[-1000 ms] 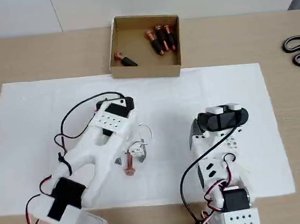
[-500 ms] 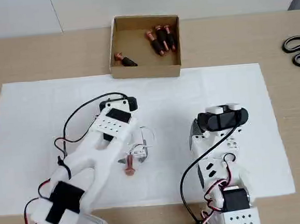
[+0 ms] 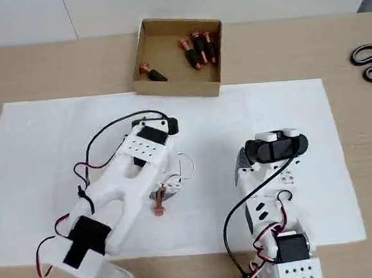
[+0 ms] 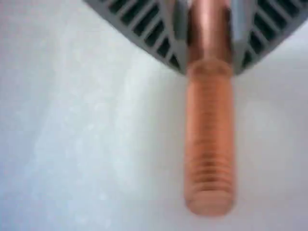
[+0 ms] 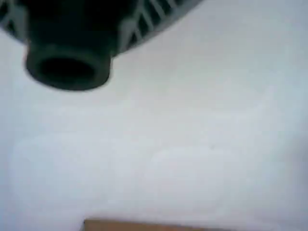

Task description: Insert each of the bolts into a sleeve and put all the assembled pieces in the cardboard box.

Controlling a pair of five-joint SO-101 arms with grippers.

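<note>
Left arm (image 3: 131,175) shifted forward; left pincer (image 4: 209,57) clenched on bolt (image 4: 209,144), right pincer (image 5: 77,24) gripping sleeve (image 5: 67,70).

Cardboard box (image 3: 177,90) at the table's (image 3: 26,74) far edge, just behind the sheet (image 3: 44,137) — three assembled pieces (image 3: 198,48) in its far-right corner, one (image 3: 152,73) by its left wall. Scissors (image 3: 370,62) at the table's right edge. Bolt (image 4: 209,159) in the left gripper (image 4: 209,53) over the sheet — sleeve (image 5: 67,67) in the right gripper (image 5: 77,24).

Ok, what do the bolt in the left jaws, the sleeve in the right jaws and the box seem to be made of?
The bolt looks like copper-coloured metal, perhaps plated: soft sheen, fine threads. The sleeve is matt black, probably plastic or rubber; no glint, round open bore. The cardboard box is dull brown card with thin folded walls.
</note>
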